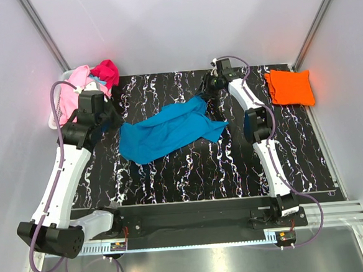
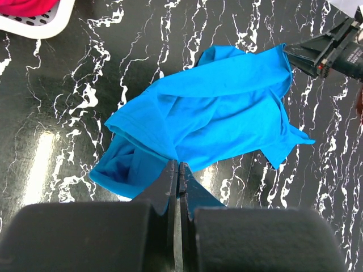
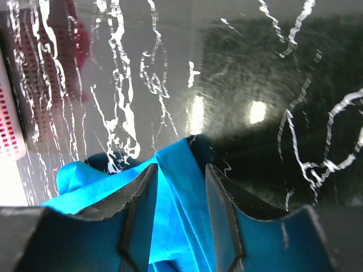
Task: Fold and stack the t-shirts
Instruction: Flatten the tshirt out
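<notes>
A blue tee lies crumpled and half spread in the middle of the black marbled worktop. The left fingers are pressed shut; I can't tell whether any cloth is pinched. The right fingers stand part-way apart with a ridge of the tee's far corner between them. An orange tee sits folded at the far right. Pink and magenta tees are heaped in the basket at the far left.

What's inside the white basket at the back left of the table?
A light pink t-shirt and a magenta t-shirt, bunched and spilling over the rim of the basket. A bit of blue cloth shows between them.
</notes>
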